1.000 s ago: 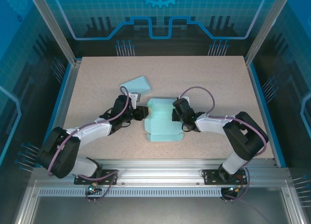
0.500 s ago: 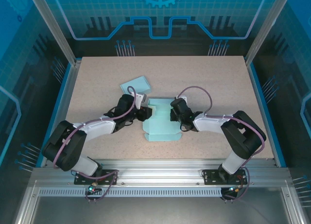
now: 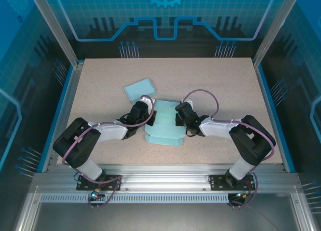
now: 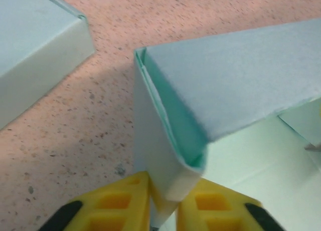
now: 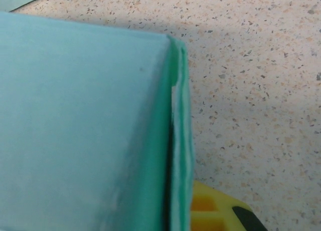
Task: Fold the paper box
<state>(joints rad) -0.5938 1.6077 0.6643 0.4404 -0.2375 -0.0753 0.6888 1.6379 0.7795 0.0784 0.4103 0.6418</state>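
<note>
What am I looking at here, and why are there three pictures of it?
These are two robot arms bolted at the near edge of a table. The wide picture comes from a fixed camera above and behind them. The two close-ups come from small cameras on the wrists, which is why yellow fingers show at the bottom.

Between the arms lies a pale green paper box, partly folded. The left gripper is closing on one upright wall of it, as its close-up shows. The right gripper is shut at the opposite wall, with one yellow finger beside that wall, and seems to hold it. A second green box lies apart, farther back on the table.
</note>
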